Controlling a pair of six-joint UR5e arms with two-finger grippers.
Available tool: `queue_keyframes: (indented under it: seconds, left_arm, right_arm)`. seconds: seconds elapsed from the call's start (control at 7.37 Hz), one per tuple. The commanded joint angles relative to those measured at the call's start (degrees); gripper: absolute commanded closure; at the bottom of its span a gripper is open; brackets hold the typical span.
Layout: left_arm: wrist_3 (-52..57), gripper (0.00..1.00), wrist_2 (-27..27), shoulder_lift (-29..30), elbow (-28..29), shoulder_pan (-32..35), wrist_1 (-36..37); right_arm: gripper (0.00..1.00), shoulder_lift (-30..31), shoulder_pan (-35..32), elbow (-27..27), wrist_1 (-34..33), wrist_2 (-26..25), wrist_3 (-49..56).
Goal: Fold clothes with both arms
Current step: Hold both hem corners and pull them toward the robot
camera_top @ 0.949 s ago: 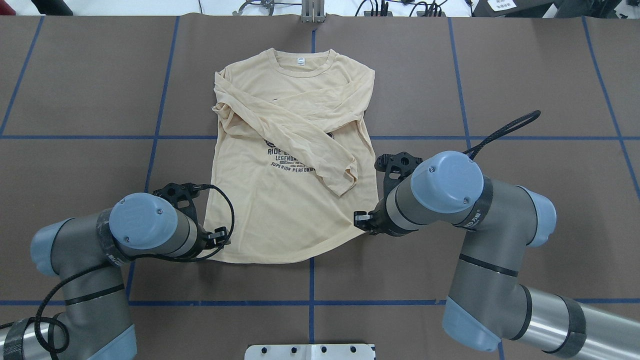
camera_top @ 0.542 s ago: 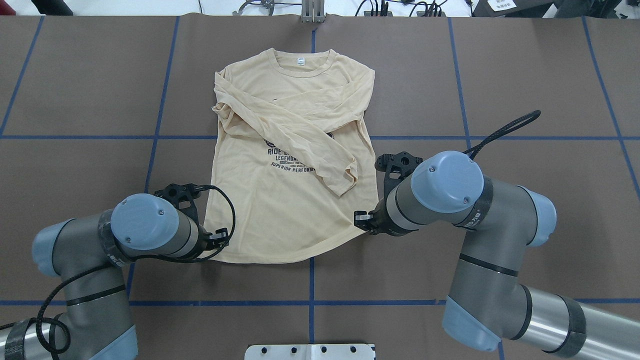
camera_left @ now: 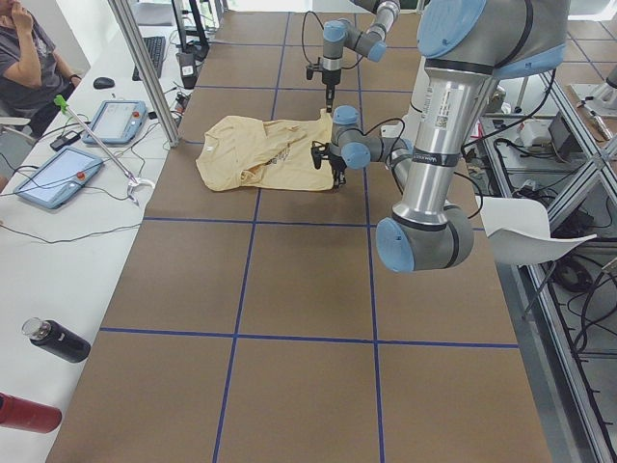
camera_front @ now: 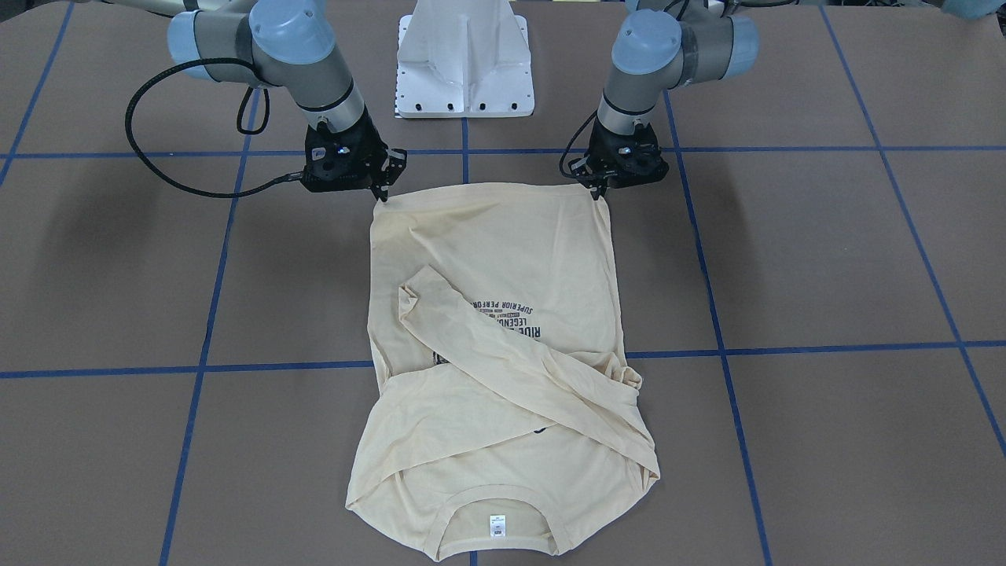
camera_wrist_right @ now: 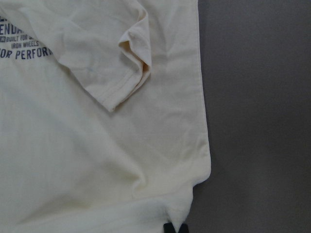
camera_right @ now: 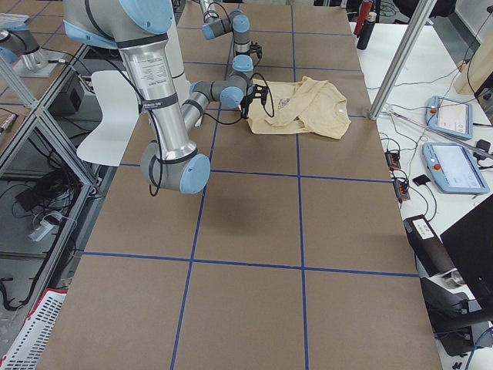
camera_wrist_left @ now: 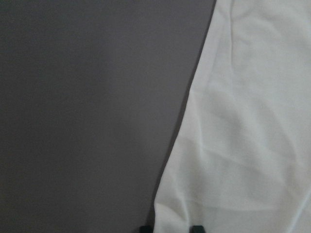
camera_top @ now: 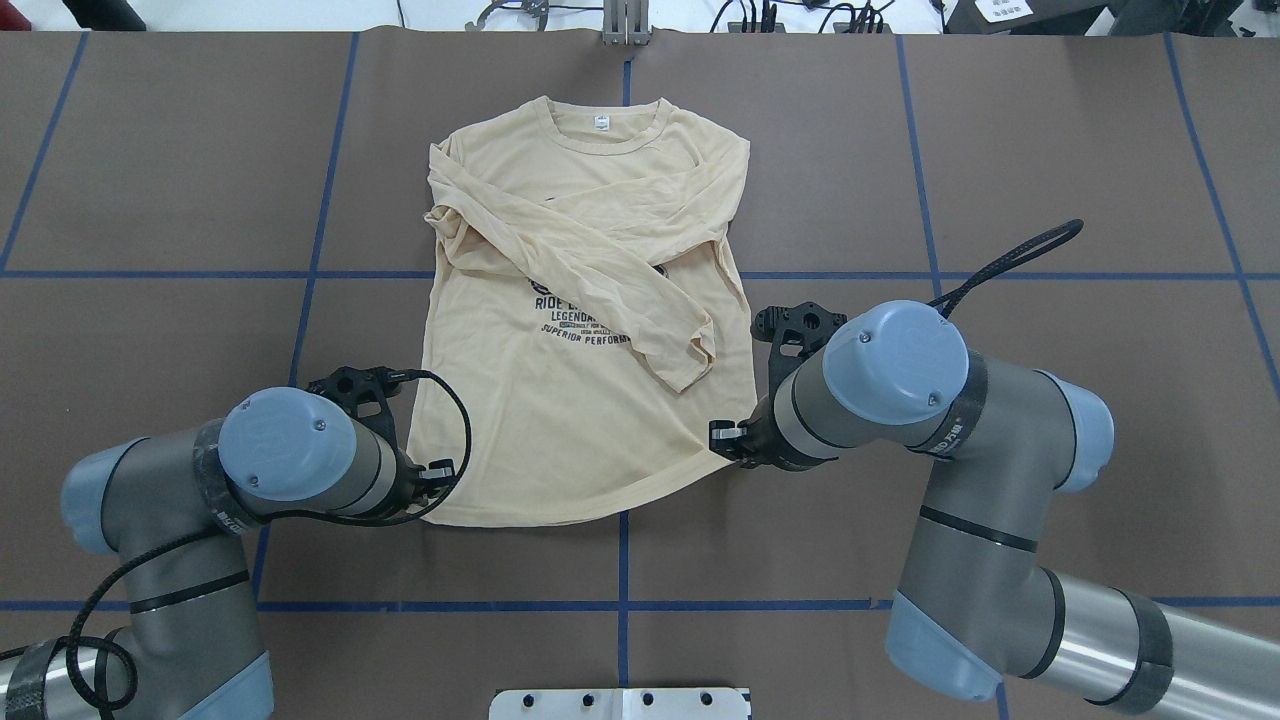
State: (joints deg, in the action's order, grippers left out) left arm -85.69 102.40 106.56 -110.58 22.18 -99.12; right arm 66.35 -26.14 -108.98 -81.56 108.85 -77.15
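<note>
Lying flat mid-table with sleeves crossed over its chest, the shirt has bare brown table all around it. The left gripper and right gripper each pinch a hem corner. Arm housings hide both sets of fingertips from overhead; crossed sleeves cover part of the print.

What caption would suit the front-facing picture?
Two robot arms pinch the hem corners of a cream shirt, left gripper and right gripper ready to fold.
</note>
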Motion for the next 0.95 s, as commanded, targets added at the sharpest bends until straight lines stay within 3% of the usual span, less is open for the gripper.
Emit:
queue_keyframes:
  seconds: [0.0,0.27,0.41,0.81]
  left_arm:
    - [0.8,1.00,0.3,0.4,-2.0,0.0,1.0]
    - [-0.6,1.00,0.3,2.5,-2.8,0.1,0.9]
    - [-0.4,1.00,0.3,2.3,-3.1,0.0,0.9]
    - [-0.5,1.00,0.4,1.0,-4.5,-2.8,1.2]
  right_arm:
    - [1.00,0.2,-1.0,0.0,0.0,1.2,0.2]
    - [1.00,1.2,-2.3,-2.4,-1.0,3.4,-0.1]
    - [1.00,5.0,-2.4,-5.1,-1.0,3.5,-0.5]
    - [1.00,9.6,-0.9,-8.6,-1.0,10.8,-3.2]
